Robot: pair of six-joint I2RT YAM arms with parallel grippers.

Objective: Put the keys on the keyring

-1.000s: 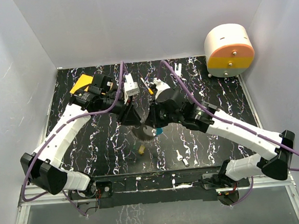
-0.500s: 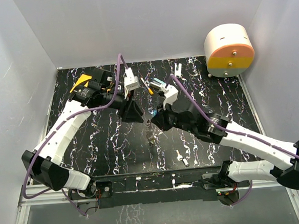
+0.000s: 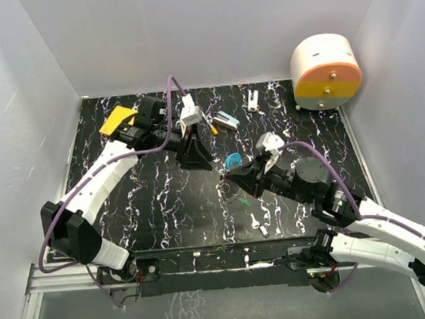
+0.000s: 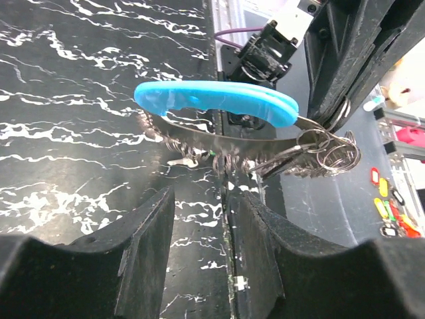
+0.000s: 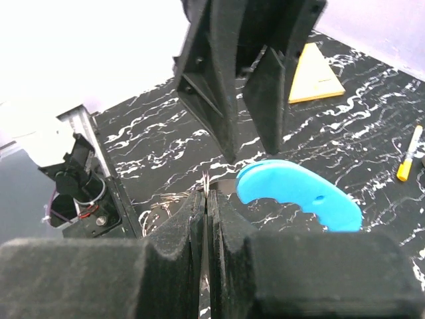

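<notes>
Closest to the arms, two loose keys (image 3: 254,218) lie flat on the black table (image 3: 150,208). They are on the near side of the keyring (image 3: 234,161), a bit to its right and not touching it. They lie where they lay a second ago.

Next comes the right gripper (image 3: 230,175). Its fingers are clenched tight on the thin silver part of the keyring and hold it up off the table. The blue curved piece sits just past the fingertips. In the left wrist view, little silver rings and toothed bits that look like keys (image 4: 329,151) hang from the loop. A second ago this gripper was more to the left. It has pulled the keyring up and to the right.

Past the keyring, to its left, is the left gripper (image 3: 198,160). Its fingers are spread apart with nothing between them. A second ago it was right against the keyring and more closed. It has let go and moved a little to the right.

Farther back than the keyring lie a teal-and-white block (image 3: 227,120) and an orange pen (image 3: 210,123). The right arm hid the block a second ago. A small white object lies farther still.
</notes>
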